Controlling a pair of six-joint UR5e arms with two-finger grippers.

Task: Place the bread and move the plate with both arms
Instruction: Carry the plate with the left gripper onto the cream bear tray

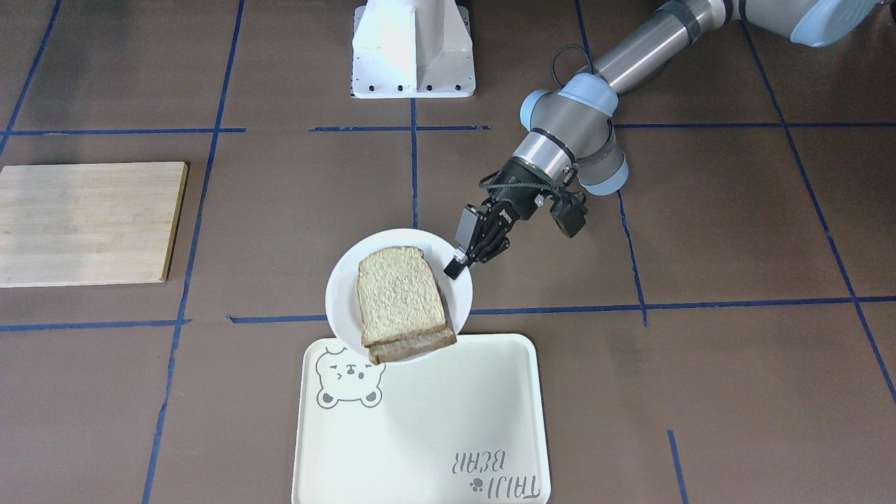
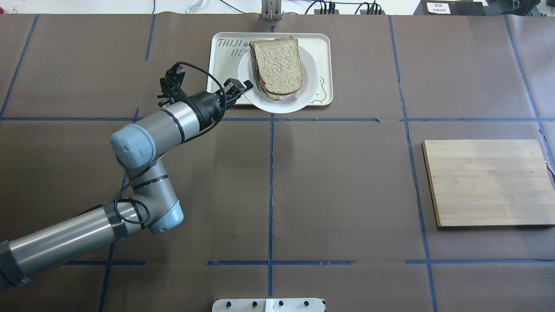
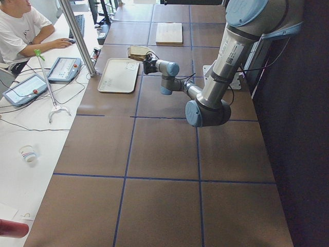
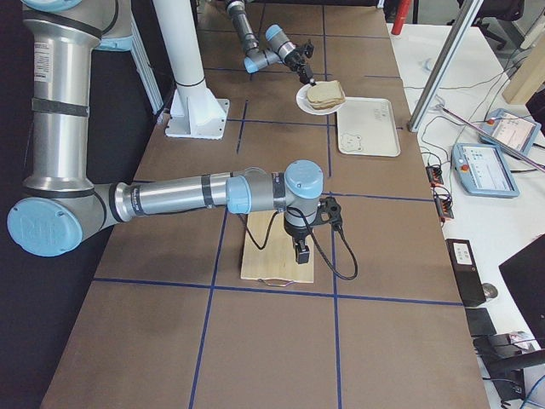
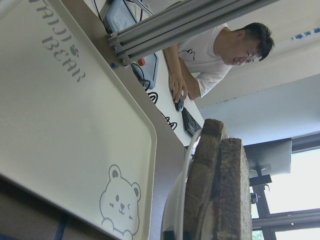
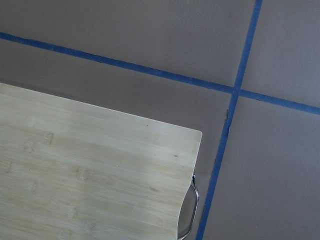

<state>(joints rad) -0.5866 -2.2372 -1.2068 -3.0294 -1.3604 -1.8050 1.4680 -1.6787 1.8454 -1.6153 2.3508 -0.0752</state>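
One arm has it: my left gripper [image 1: 456, 266] looks clamped on the left rim of the plate [image 1: 343, 301], which carries the bread [image 1: 400, 294] and overlaps the tray [image 1: 420, 420] edge, while my distant right gripper [image 4: 301, 251] I cannot tell open from together.

The left arm [image 2: 173, 119] reaches far forward, the left gripper [image 1: 458, 264] with jaws pinched on the plate [image 1: 343, 294] rim, while the right arm [image 4: 204, 194] stretches sideways, the right gripper [image 4: 301, 253] pointing down, its jaws' state unclear.
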